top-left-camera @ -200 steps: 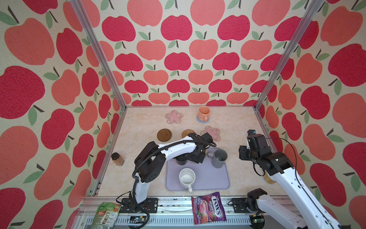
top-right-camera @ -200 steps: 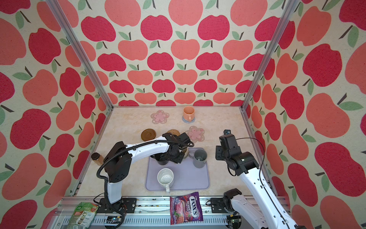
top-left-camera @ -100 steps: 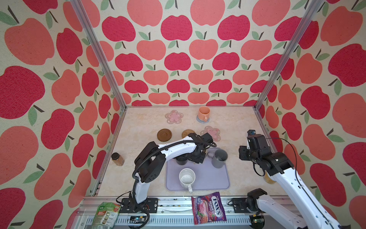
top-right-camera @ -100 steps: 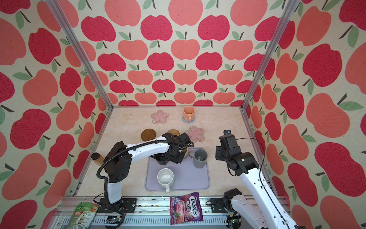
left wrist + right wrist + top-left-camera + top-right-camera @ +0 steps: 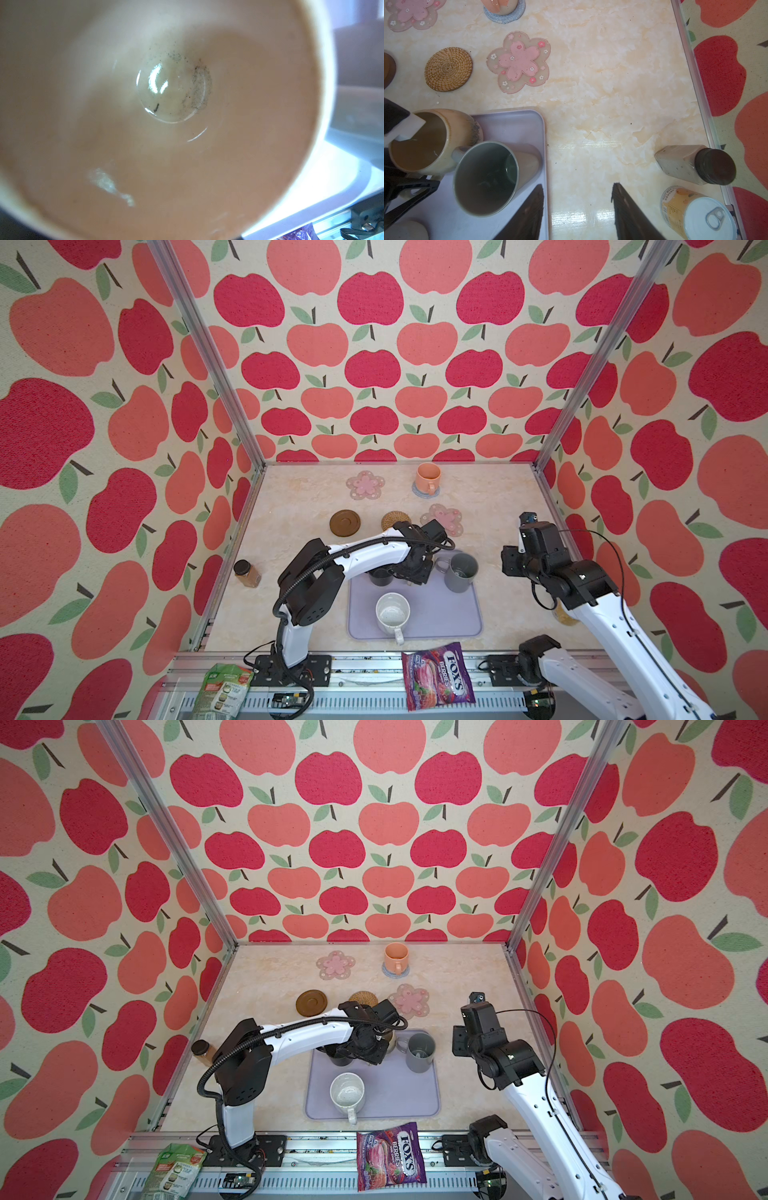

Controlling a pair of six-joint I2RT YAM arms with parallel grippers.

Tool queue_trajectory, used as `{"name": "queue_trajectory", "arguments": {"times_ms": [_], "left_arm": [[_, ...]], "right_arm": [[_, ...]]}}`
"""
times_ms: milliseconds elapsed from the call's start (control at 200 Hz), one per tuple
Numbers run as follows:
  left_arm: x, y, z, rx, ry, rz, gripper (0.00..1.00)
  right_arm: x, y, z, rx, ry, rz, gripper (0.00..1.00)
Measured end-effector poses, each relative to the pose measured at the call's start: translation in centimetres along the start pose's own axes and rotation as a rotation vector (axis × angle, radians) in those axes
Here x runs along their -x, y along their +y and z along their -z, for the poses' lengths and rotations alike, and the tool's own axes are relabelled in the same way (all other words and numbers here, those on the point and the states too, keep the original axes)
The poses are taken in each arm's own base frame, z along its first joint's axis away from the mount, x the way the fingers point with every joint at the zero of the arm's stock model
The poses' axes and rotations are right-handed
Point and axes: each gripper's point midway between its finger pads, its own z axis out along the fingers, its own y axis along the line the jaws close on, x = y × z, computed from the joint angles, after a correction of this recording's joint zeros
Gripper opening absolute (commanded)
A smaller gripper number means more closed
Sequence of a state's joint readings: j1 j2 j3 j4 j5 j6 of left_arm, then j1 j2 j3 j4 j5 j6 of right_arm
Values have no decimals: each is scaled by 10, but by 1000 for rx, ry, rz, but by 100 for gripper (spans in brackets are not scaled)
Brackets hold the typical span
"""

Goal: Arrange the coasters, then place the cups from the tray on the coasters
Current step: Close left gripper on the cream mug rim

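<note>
On the lavender tray stand a black cup, a speckled white cup, a grey cup and a beige cup. My left gripper sits on the beige cup with its black fingers at the handle, outside the cup. An orange cup stands on the grey-blue coaster. Bare coasters: two pink flowers, rattan, brown disc. My right gripper hangs open and empty beside the tray's right edge.
A brown-lidded jar stands near the left wall. Another jar stands beside a can by the right wall. A candy bag and a green packet lie on the front rail.
</note>
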State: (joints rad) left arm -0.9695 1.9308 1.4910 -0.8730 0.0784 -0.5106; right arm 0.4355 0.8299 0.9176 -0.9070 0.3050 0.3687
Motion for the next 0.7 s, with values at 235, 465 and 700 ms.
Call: {"name": "queue_trajectory", "arguments": {"times_ms": [235, 465, 700], "left_arm": [[1, 0, 3, 0, -8, 5, 30], [3, 2, 4, 13, -9, 23, 24], [5, 4, 3, 47, 4, 23, 25]], "right_arm": [[0, 0, 2, 3, -7, -2, 56], [0, 0, 2, 2, -6, -2, 56], [0, 0, 2, 3, -9, -2, 56]]}}
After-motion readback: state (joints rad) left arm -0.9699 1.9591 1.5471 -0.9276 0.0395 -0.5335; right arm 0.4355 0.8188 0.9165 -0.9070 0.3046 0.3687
